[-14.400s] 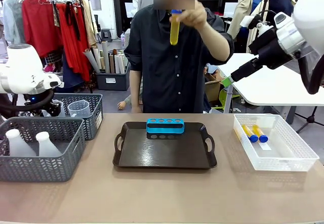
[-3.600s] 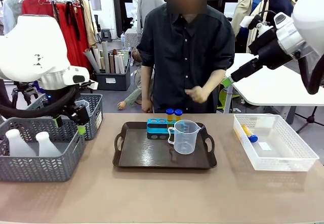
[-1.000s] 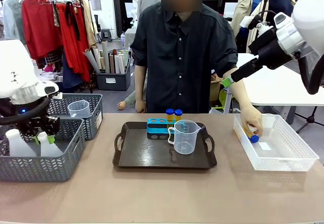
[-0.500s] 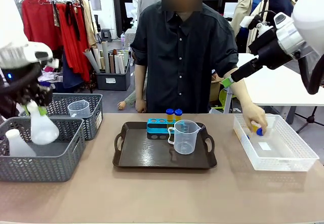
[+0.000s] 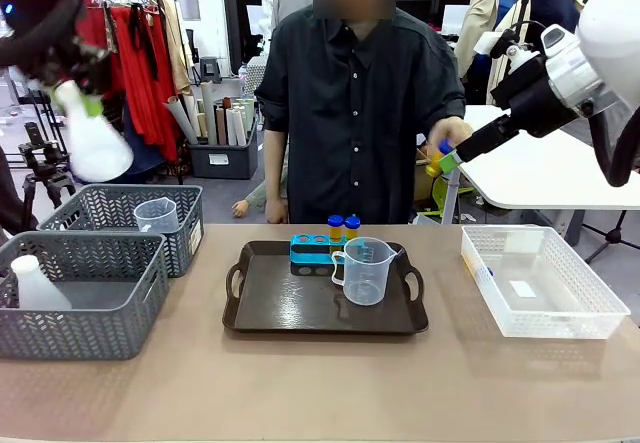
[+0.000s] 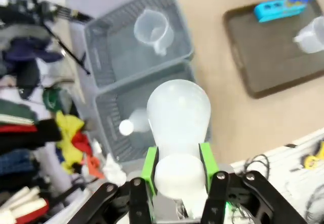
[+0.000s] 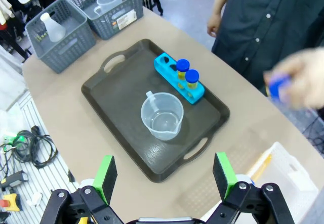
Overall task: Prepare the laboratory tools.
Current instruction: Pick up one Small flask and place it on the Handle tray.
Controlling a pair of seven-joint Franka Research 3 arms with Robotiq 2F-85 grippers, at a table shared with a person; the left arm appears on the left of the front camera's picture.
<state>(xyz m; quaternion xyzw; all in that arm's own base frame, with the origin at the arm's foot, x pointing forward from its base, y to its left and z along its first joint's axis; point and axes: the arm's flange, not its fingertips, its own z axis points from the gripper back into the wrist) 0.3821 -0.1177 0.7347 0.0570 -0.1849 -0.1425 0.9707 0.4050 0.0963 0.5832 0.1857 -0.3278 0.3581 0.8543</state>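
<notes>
1. The flask point(image 5: 95, 148) has risen out of the near-left basket point(image 5: 90, 308) and now hangs high at far left.
2. My left gripper point(image 6: 178, 169) is clamped on its neck; my right gripper point(image 7: 164, 177) stands apart.
3. I'm mid-carry; next I'd likely swing right and lower it upright onto the tray point(image 5: 290, 308).

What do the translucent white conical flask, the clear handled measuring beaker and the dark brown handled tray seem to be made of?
The translucent white conical flask: probably plastic, matte; its milky wall shows no glare.
The clear handled measuring beaker: likely plastic, maybe glass; see-through, moulded handle.
The dark brown handled tray: probably plastic, glossy; it reflects light.
</notes>
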